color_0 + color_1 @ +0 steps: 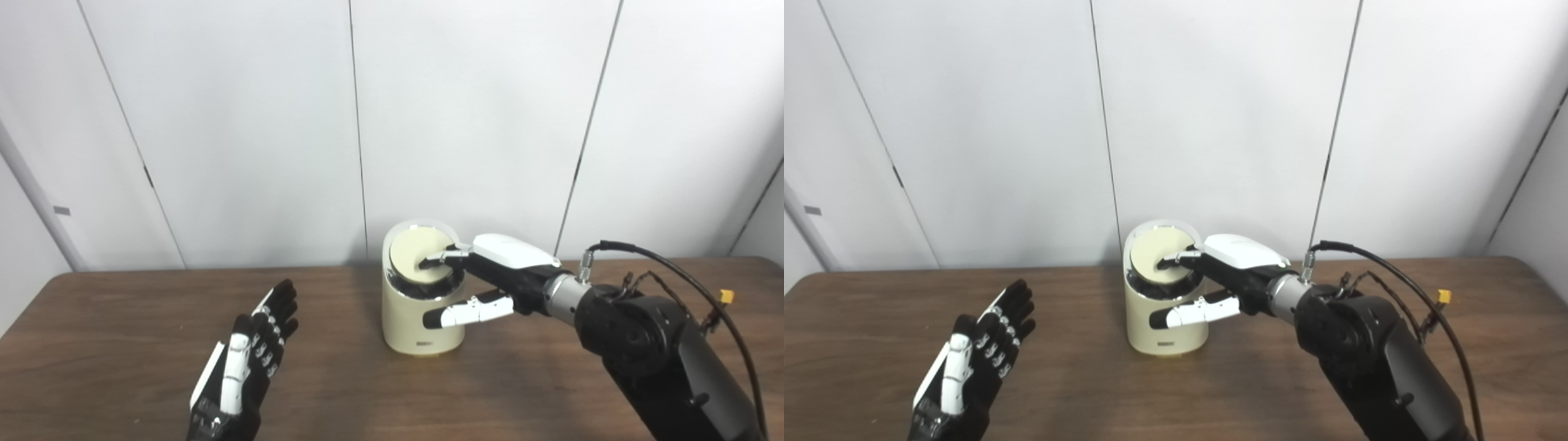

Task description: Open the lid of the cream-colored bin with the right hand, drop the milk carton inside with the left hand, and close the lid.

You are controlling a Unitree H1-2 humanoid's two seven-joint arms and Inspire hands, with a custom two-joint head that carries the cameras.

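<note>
Pressing hand: my right hand (484, 275) is at the centre of the frame, fingers (438, 258) touching the tilted lid (416, 254), thumb lower, in front of the bin wall; it clamps nothing, fingers apart.
Reason: I judge that I am pushing the lid, to tip it or to close it.
Bin: the cream-colored bin (407, 324) stands upright at centre, on the table (551, 380).
Left hand: my left hand (245, 361), lower left, is open and empty, palm facing sideways.
Carton: I see no milk carton; maybe it is already inside.
Views: the right eye view shows more of the dark gap under the lid.
</note>
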